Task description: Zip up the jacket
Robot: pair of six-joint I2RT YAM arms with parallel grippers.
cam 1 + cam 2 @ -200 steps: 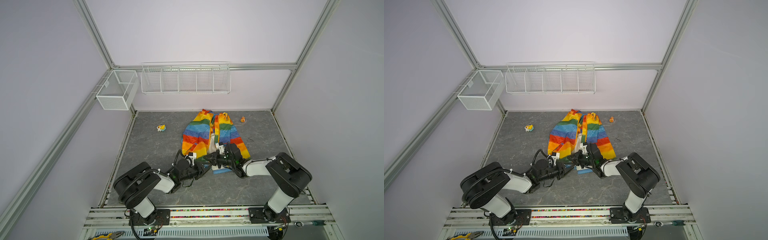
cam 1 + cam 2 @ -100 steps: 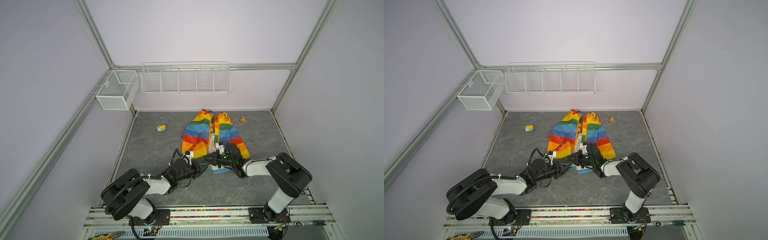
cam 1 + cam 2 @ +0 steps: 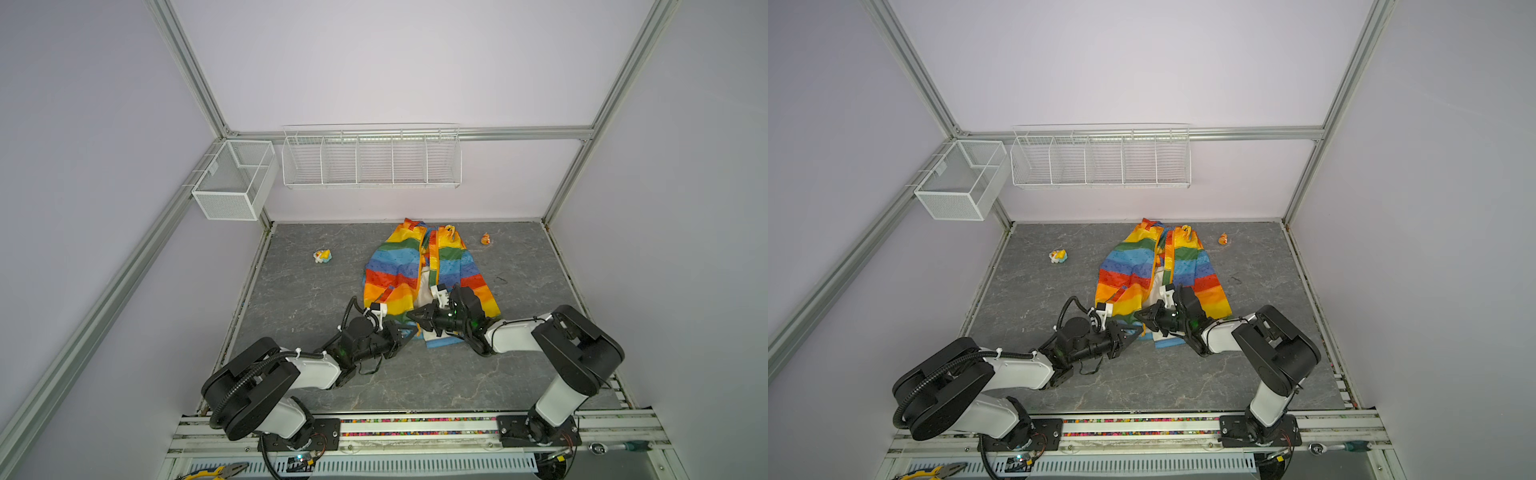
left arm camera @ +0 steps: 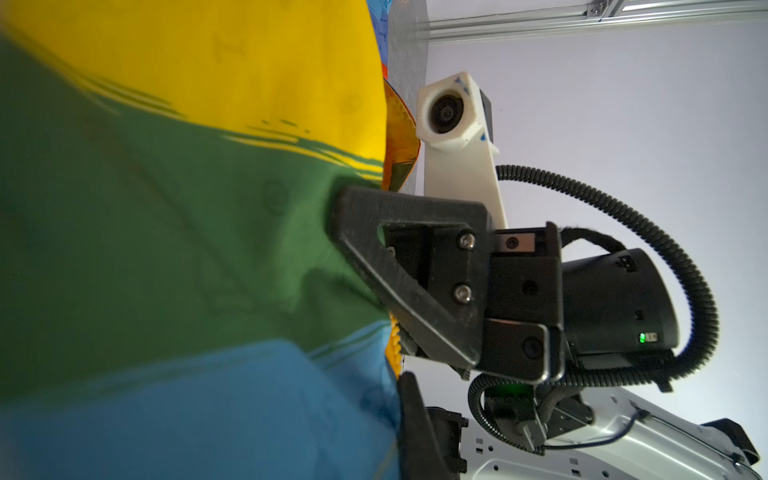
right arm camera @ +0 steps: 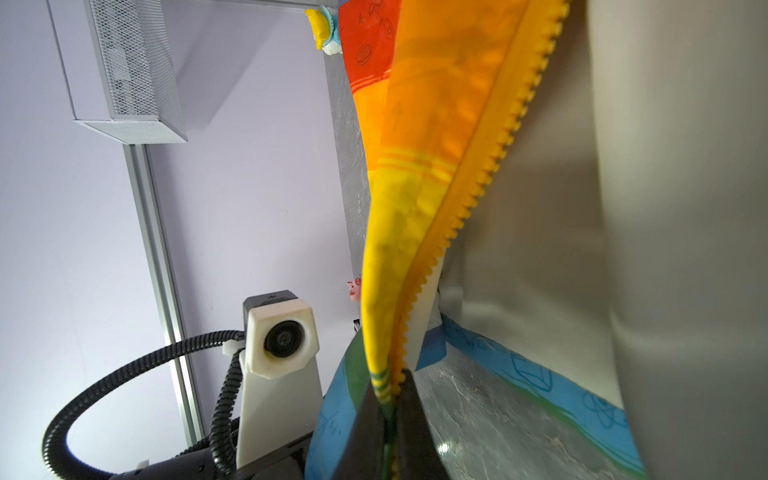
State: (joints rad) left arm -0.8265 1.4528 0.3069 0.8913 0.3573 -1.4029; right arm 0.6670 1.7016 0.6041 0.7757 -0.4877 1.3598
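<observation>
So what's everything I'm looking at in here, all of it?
jacket: one, rainbow-striped, mid-table, front open low down
yellow-blue toy: one, left of the jacket
orange toy: one, right of the jacket, near the back wall
pink pig figure: one, tiny, only in the right wrist view
wire rack: one, white, back wall
mesh basket: one, white, left wall
pliers: one, yellow-blue handles, front rail, left
hand tool: one, teal handle, front rail, right
table: one, grey marbled
left arm, right arm: black and white, from the front rail
left gripper: black, shut on the jacket's near hem
right gripper: black, shut on its zipper edge
</observation>
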